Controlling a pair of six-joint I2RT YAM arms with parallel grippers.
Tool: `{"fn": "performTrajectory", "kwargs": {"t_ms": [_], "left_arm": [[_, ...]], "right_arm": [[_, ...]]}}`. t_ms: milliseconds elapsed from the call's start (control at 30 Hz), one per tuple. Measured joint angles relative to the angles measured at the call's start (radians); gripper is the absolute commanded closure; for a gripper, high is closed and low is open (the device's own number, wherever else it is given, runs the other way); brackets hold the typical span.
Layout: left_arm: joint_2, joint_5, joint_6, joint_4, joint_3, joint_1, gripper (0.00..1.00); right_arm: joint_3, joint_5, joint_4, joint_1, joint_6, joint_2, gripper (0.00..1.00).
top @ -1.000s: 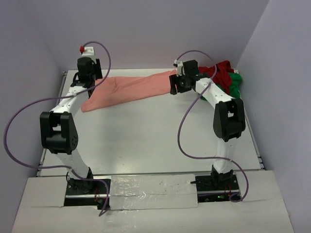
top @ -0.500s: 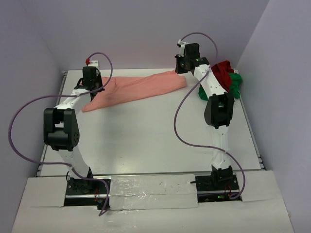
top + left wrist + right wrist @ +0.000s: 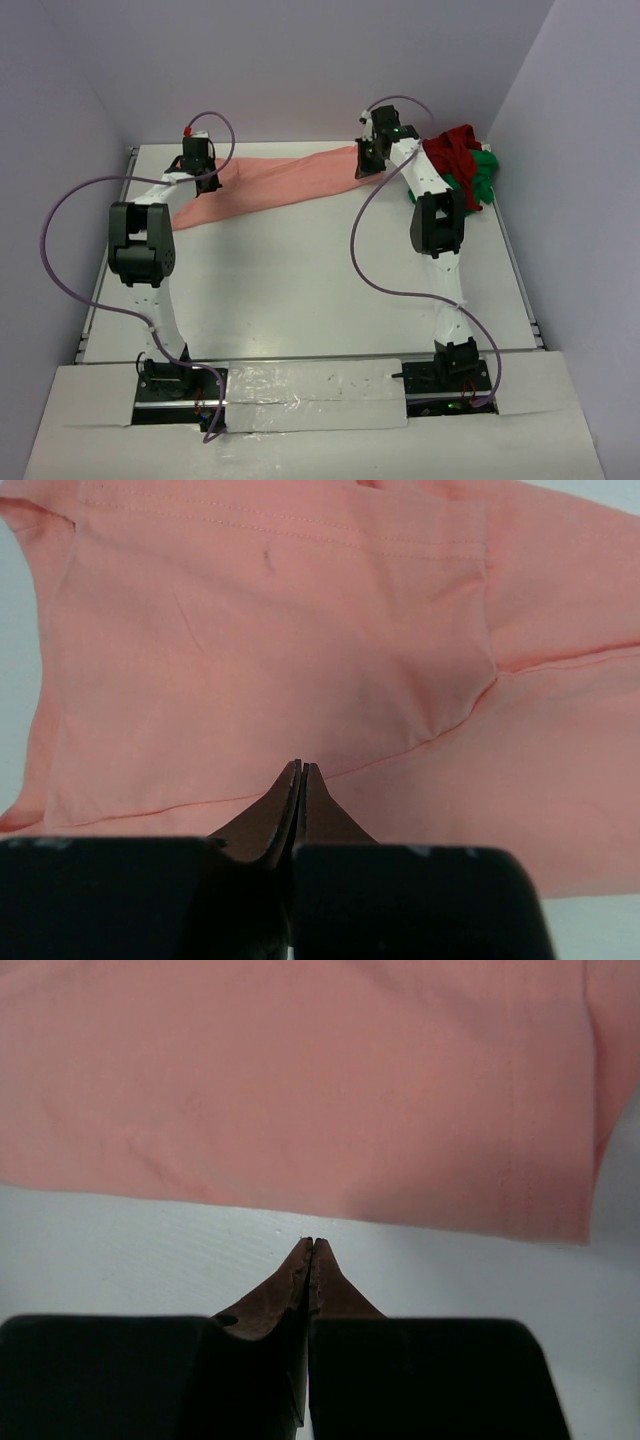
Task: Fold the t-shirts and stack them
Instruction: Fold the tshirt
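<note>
Fingers (image 3: 285, 805) sat pinched together, seemingly empty: left gripper (image 3: 300, 770) over the salmon-pink t-shirt (image 3: 300, 630), right gripper (image 3: 311, 1245) off its hem. Looked like flattening; next needed corners grabbed.

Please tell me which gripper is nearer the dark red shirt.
Right: the right gripper is just left of the dark red shirt; the left gripper, far left.

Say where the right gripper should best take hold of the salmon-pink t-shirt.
Probably the near edge of the salmon-pink t-shirt, approached from the table side: that edge lies flat and free just ahead of the right gripper, whose shut jaws must open first.
</note>
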Motion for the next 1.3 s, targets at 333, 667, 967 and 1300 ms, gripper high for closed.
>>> {"fn": "performTrajectory", "kwargs": {"t_ms": [333, 667, 967, 1300], "left_arm": [[0.000, -0.020, -0.031, 0.005, -0.009, 0.014, 1.00], [-0.053, 0.000, -0.039, 0.120, -0.180, 0.037, 1.00], [-0.099, 0.008, -0.038, 0.250, -0.235, 0.038, 1.00], [-0.060, 0.026, -0.039, 0.247, -0.158, 0.041, 1.00]], "right_arm": [[-0.042, -0.088, -0.041, -0.015, 0.014, 0.000, 1.00], [-0.602, 0.000, 0.470, -0.006, -0.007, -0.307, 1.00], [-0.335, 0.109, 0.707, 0.017, -0.008, -0.240, 1.00], [0.040, 0.195, 0.456, 0.023, 0.023, 0.044, 1.00]]}}
